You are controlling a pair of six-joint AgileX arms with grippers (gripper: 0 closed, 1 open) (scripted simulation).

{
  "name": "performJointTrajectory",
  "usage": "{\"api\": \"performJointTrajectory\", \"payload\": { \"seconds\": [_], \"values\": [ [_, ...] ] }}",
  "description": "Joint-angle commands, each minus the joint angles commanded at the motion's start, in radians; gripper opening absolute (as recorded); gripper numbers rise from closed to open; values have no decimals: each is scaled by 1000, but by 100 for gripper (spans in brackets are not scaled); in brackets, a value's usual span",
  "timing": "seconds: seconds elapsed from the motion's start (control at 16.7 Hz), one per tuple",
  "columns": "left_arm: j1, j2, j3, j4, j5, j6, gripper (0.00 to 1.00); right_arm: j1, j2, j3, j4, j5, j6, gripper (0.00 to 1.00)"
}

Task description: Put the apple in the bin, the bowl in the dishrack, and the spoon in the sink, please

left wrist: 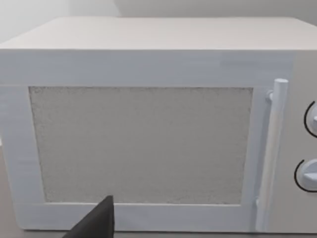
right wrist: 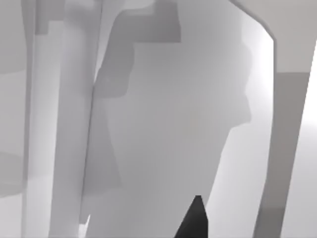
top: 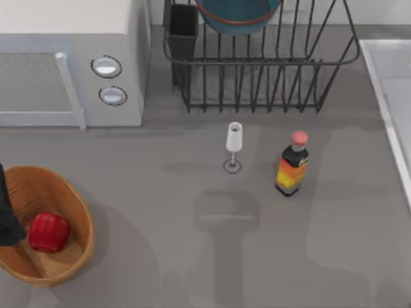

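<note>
Resting in the bin (top: 77, 253), the apple (top: 49, 231).

Even, soft light falls from above on the grey table (top: 160, 192), with a broad pale arm-shaped shadow spreading below the white stemmed glass (top: 234, 138) and a fainter one right of the sauce bottle (top: 293, 163). The apple (top: 49, 231) carries a small gloss highlight inside the bin (top: 77, 212), whose wall shades its own floor. The microwave (left wrist: 148, 124) front is bright and flat, while the sink (right wrist: 173, 124) shows stepped grey shadows with soft edges.
</note>
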Motion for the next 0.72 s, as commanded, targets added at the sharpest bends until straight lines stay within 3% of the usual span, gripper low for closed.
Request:
{"api": "performJointTrajectory", "payload": {
  "seconds": [0.06, 0.72],
  "values": [
    [0, 0, 0, 0, 0, 0, 100, 0, 0, 0, 0, 0, 0, 0],
    [0, 0, 0, 0, 0, 0, 100, 0, 0, 0, 0, 0, 0, 83]
  ]
}}
